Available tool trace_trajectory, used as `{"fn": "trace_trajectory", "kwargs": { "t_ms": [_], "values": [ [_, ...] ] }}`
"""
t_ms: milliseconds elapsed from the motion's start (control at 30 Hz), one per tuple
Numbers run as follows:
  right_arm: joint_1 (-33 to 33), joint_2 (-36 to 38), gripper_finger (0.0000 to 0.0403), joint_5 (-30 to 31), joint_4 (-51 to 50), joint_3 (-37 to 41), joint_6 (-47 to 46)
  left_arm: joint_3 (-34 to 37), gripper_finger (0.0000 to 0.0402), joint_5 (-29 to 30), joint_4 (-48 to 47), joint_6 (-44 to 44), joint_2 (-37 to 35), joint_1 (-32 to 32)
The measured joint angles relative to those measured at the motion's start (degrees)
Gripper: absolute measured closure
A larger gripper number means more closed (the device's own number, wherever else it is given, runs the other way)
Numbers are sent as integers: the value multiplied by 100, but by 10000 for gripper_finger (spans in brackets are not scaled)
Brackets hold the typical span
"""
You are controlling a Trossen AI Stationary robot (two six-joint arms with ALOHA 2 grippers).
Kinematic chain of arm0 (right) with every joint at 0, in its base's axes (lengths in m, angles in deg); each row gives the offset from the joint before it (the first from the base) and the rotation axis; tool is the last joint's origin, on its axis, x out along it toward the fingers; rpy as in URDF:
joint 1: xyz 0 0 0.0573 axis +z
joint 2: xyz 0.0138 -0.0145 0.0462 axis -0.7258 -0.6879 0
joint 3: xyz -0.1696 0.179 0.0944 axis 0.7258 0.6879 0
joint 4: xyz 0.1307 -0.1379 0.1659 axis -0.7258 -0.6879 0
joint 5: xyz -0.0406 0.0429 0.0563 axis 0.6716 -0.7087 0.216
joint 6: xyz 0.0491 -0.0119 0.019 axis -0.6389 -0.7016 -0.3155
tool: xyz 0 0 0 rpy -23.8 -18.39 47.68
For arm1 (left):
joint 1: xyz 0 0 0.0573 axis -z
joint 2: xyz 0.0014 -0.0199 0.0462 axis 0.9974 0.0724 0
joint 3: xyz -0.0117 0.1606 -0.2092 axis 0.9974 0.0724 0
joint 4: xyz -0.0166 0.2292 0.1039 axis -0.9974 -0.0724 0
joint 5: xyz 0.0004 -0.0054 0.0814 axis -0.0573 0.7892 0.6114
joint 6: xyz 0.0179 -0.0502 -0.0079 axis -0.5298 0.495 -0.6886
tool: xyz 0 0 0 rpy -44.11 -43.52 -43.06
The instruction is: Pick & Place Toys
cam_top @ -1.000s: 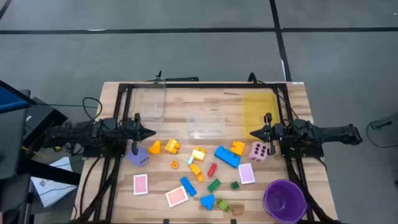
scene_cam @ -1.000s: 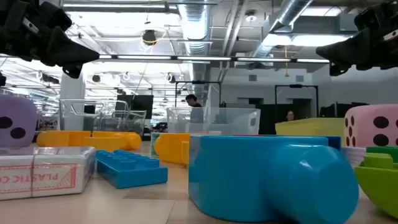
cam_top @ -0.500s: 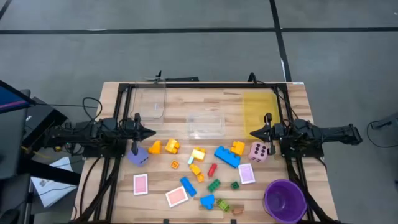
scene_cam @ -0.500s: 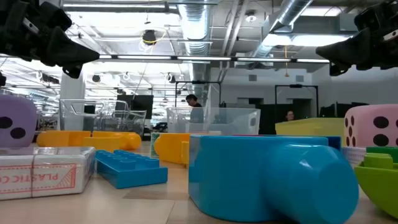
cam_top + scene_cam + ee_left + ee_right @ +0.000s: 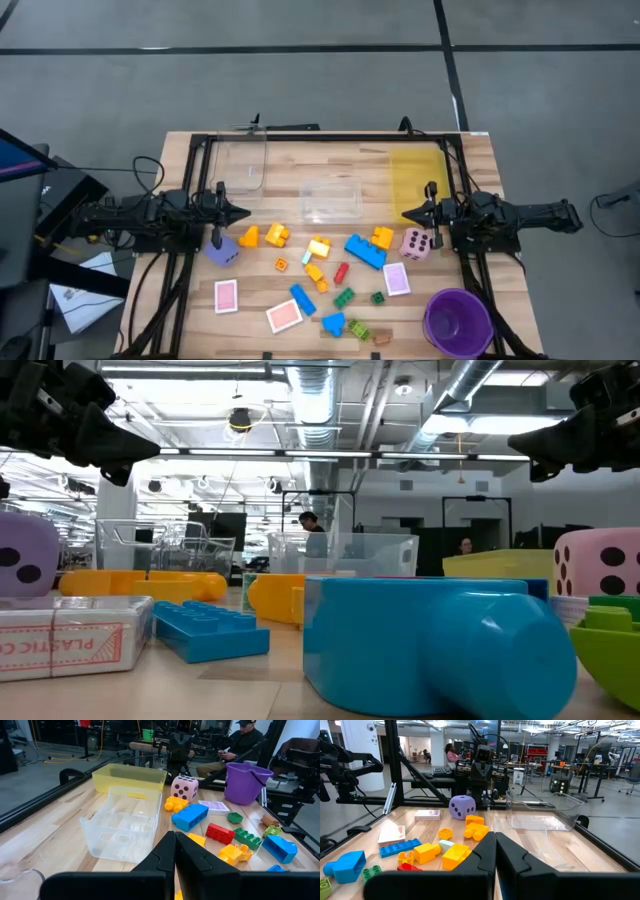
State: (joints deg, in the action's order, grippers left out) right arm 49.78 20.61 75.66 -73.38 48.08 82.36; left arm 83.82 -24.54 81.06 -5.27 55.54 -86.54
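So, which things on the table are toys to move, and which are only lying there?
Toys to move:
- building bricks
- pink die
- purple die
- pink-backed cards

Only lying there:
- purple cup
- clear bin
- yellow bin

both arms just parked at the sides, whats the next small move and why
Probably open the left gripper and lower it toward the purple die, the toy nearest it. Its fingers are shut and nothing is held; the right gripper is also shut and empty beside the pink die. All toys lie loose on the table, and the clear bin looks empty.
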Motion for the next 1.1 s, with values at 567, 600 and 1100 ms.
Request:
{"fn": "trace_trajectory", "kwargs": {
  "t_ms": [567, 600, 1100],
  "values": [
    [37, 1, 403, 145, 1086, 0, -2072, 0, 399, -22, 76, 0, 2, 0],
    [38, 0, 403, 151, 1212, 0, -2244, 0, 399, 8, 218, 11, 2, 0],
    [48, 0, 396, 148, 1328, -37, -2397, 0, 395, 232, 2020, 366, 2, -2]
  ]
}}
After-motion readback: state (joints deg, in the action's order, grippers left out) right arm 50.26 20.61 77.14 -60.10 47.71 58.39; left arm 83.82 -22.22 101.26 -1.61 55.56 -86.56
